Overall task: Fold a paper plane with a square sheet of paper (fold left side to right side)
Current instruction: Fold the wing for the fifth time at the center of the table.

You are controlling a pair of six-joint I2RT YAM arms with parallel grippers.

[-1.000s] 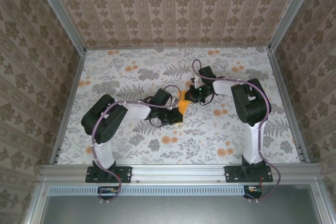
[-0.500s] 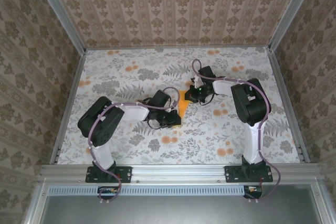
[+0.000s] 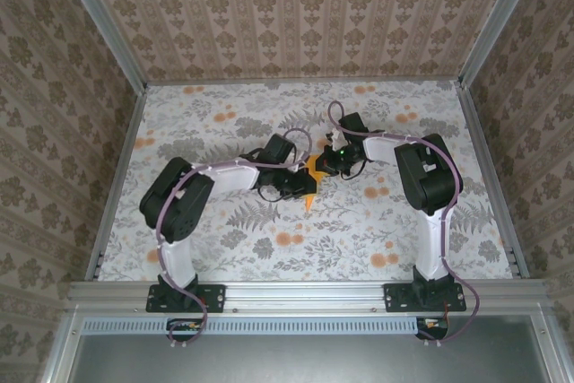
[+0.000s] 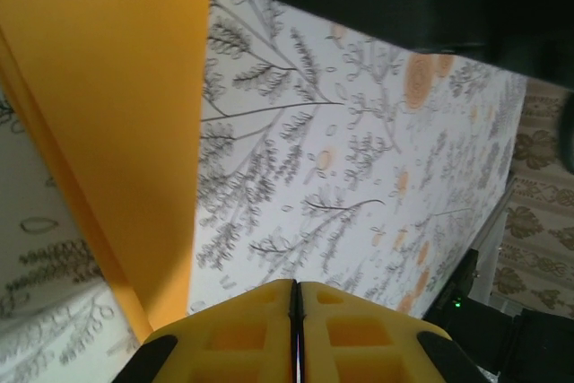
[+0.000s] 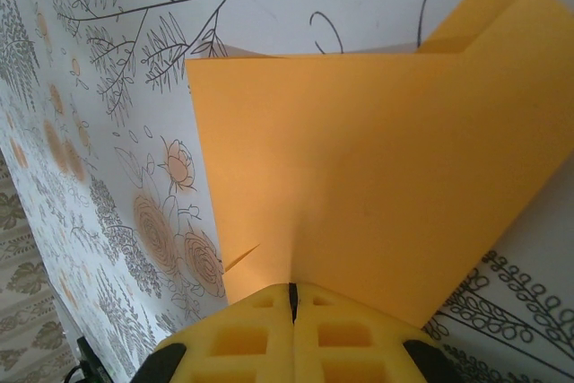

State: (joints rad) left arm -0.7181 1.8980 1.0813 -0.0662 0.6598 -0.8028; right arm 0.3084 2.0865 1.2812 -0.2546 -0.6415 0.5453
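The square sheet of paper (image 3: pixel 314 170) is bright orange and lies folded in layers near the table's middle, between my two grippers. In the left wrist view the sheet (image 4: pixel 108 114) stands off to the left of my left gripper (image 4: pixel 296 286), whose yellow fingers are shut together with nothing between them. From above, the left gripper (image 3: pixel 302 187) sits at the sheet's left edge. My right gripper (image 5: pixel 291 289) is shut, its tips resting on the folded sheet (image 5: pixel 377 150), where a second layer shows at the upper right. In the top view the right gripper (image 3: pixel 330 166) is at the sheet's right side.
A floral tablecloth (image 3: pixel 233 123) with small orange blotches covers the table. Patterned walls and aluminium rails (image 3: pixel 305 291) enclose it. The right arm's black body (image 4: pixel 484 329) with a green light is close to my left gripper.
My left gripper has swung from the sheet's near-left side toward the far side, and more of the orange sheet's near tip shows. The right arm has not moved.
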